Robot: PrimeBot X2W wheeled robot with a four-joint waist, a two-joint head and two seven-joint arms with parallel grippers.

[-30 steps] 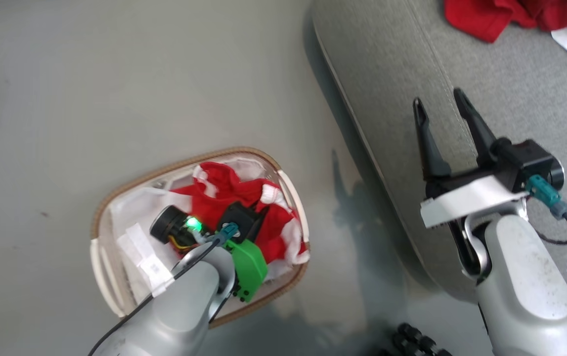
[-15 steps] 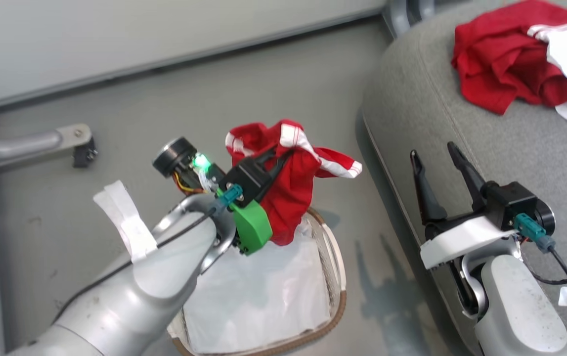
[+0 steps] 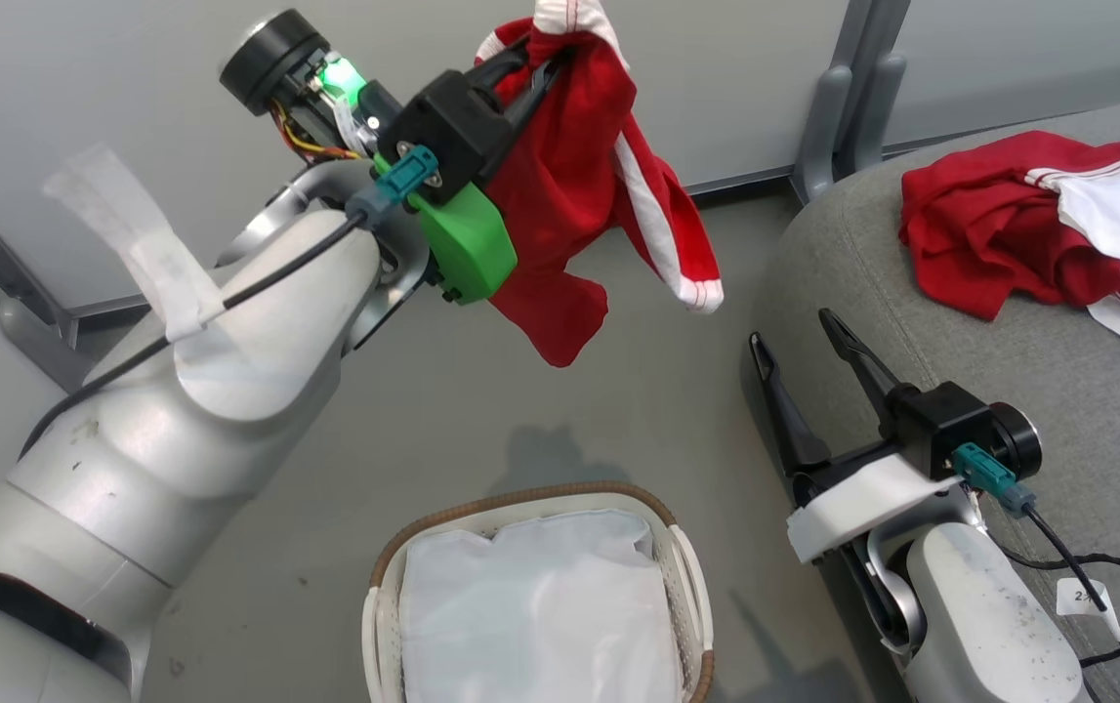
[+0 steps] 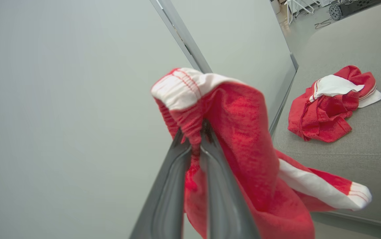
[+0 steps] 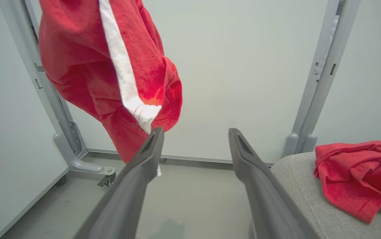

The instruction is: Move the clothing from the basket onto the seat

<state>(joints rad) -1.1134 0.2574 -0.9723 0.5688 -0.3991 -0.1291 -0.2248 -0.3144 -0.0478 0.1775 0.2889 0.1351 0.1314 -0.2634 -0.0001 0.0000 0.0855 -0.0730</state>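
Head view: left gripper is way up at 12 o'clock, clenched on a bunched fold of the held shirt; that shirt hangs in the air, touching neither basket nor seat, with a white-striped sleeve trailing toward 4 o'clock.

The floor is plain, smooth grey-green with a few small scuffs; there's a soft shadow on it just above the basket. The basket sits at 6 o'clock, brown rim, with the white liner spread across its inside.

The seat takes up the 3 o'clock side; grey woven cushion, rounded edge, stitched seam. The other shirt lies crumpled on it at 2 o'clock, well apart from the held one.

Right gripper is at 4 o'clock over the seat's near edge; jaws spread wide, nothing between them. A black cable loops on the cushion beside that arm.

Behind it all is a pale grey wall with a grey metal post at 1 o'clock. Right wrist view has another post at 9 o'clock ending in a caster on the floor. Left wrist view shows both fingers pinched tight on the white-trimmed hem.
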